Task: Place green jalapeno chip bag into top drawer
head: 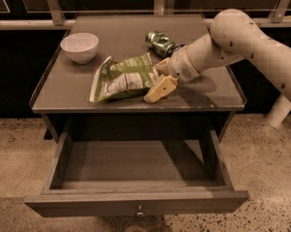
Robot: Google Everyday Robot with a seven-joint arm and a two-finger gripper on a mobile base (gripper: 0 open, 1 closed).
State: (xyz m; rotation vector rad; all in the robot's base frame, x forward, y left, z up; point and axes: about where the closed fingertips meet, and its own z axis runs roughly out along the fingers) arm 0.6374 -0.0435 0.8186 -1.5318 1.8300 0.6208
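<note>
The green jalapeno chip bag [124, 78] lies on the table top [203, 93], its white label panel facing up. My gripper [160, 77] is at the bag's right edge, low over the table. It is open, with one tan finger [159, 89] in front of the bag's edge and the other behind it. The top drawer [135, 202] is pulled out below the table top, with a small metal knob [139, 210] at its front's centre. Its inside holds nothing.
A white bowl [80, 46] stands at the table's back left. A crushed green can [160, 43] lies behind the gripper, close to my arm [241, 37]. A railing runs along the back, and speckled floor lies around the table.
</note>
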